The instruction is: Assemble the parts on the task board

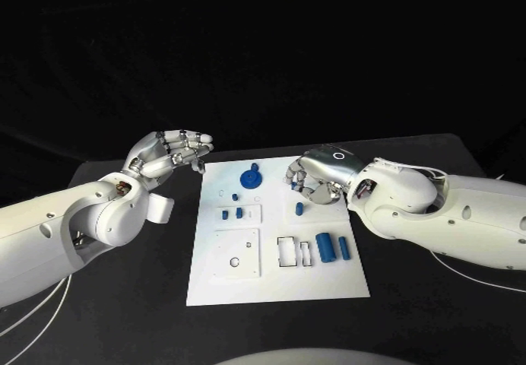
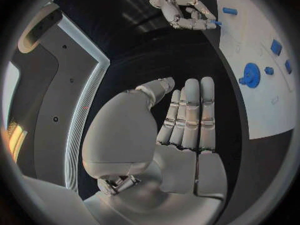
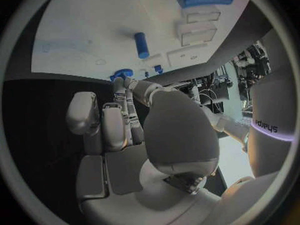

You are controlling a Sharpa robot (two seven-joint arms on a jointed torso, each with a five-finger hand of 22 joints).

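Note:
The white task board (image 1: 329,283) lies in the middle of the table. On it are a blue gear (image 1: 252,179), a few small blue pieces (image 1: 231,214), a blue peg (image 1: 298,207) and two blue cylinders (image 1: 332,246). My right hand (image 1: 318,175) hovers over the board's far right part, thumb against fingertips, pinching what looks like a small blue part (image 2: 215,22). My left hand (image 1: 170,154) hangs beside the board's far left corner, its fingers (image 2: 190,110) stretched out with nothing in them. From the right wrist, the peg (image 3: 142,45) lies beyond my fingertips (image 3: 125,85).
White rectangular frames (image 1: 287,251) and a square plate with a hole (image 1: 237,252) sit on the board's near half. Black table (image 1: 427,304) surrounds the board. Cables trail beside both forearms.

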